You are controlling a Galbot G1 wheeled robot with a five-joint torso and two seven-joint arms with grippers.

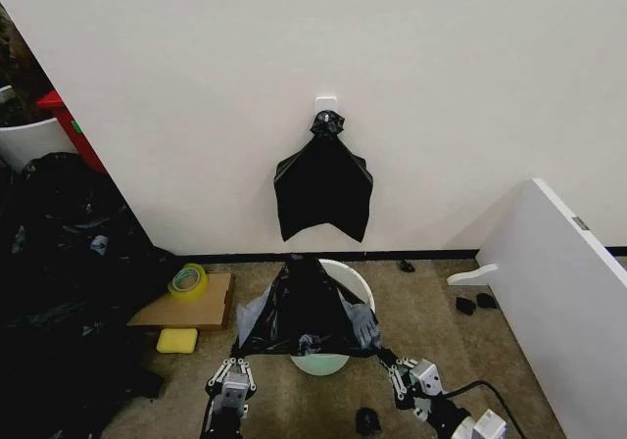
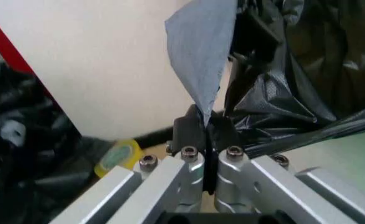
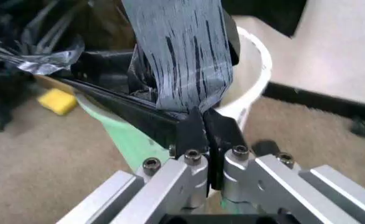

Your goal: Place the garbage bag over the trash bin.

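Jaws of both grippers clamp thin film at the garbage bag (image 1: 306, 312) mouth.
Your left gripper (image 1: 232, 372) and right gripper (image 1: 397, 368) could tear or drop it if you stretch hard over the trash bin (image 1: 323, 363) rim.

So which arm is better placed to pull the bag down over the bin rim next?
Neither clearly; probably both together. The left gripper and right gripper are each shut on a corner of the garbage bag, stretched over the near side of the trash bin. The far rim is uncovered.

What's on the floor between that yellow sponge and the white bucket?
In the head view, bare carpet, apart from the garbage bag's stretched corner; sponge, trash bin.
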